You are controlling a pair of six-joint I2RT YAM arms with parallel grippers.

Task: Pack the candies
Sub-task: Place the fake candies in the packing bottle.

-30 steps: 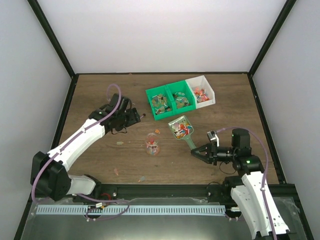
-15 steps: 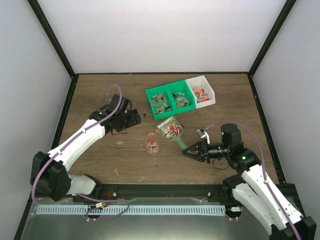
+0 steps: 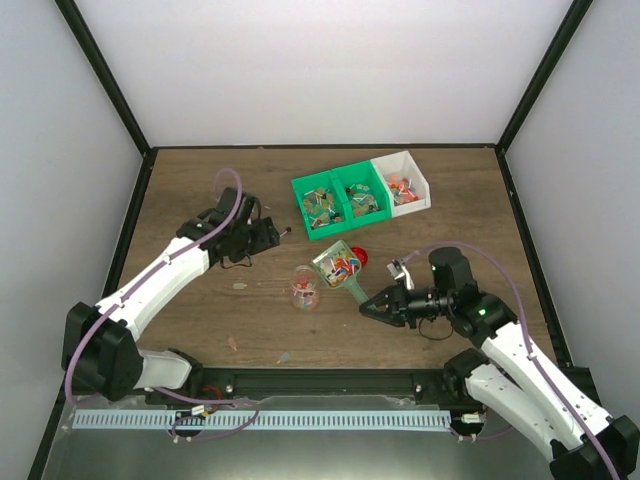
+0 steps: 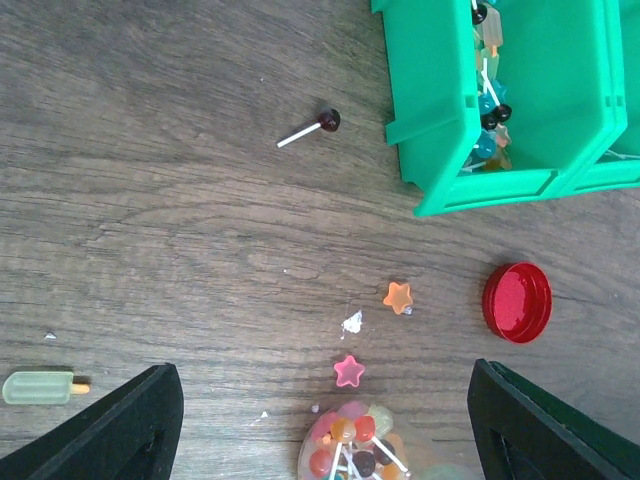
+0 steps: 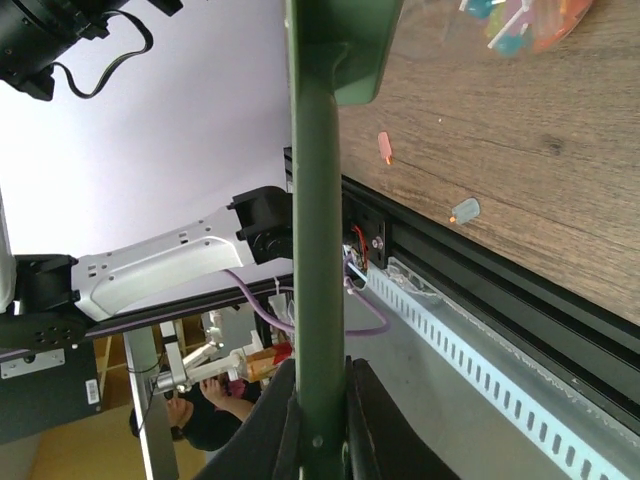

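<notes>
From above, the right gripper (image 3: 372,303), right of centre, is clamped on the handle of the scoop (image 3: 343,266). The scoop carries candies (image 3: 347,265) just right of the jar (image 3: 305,289) at mid-frame. The lid (image 3: 360,256) lies just beside the scoop's upper right. More candies fill the green bins (image 3: 338,205) and the white bin (image 3: 403,184) above centre, and a few lie loose on the table (image 3: 200,330). The left gripper (image 3: 270,234), left of centre, has its jaws spread wide and holds nothing. In the left wrist view, its fingers (image 4: 125,430) stand far apart at the lower corners. The jar, with candies inside, shows at the bottom edge, a pink star (image 4: 348,371) and an orange star (image 4: 398,296) just above it, the lid at right, a lollipop (image 4: 318,124) near the top, and the green bins in the upper right. In the right wrist view, the scoop's handle runs up the middle from the closed jaws at the bottom. Candies blur in the upper right corner, and two lie loose on the wood.
</notes>
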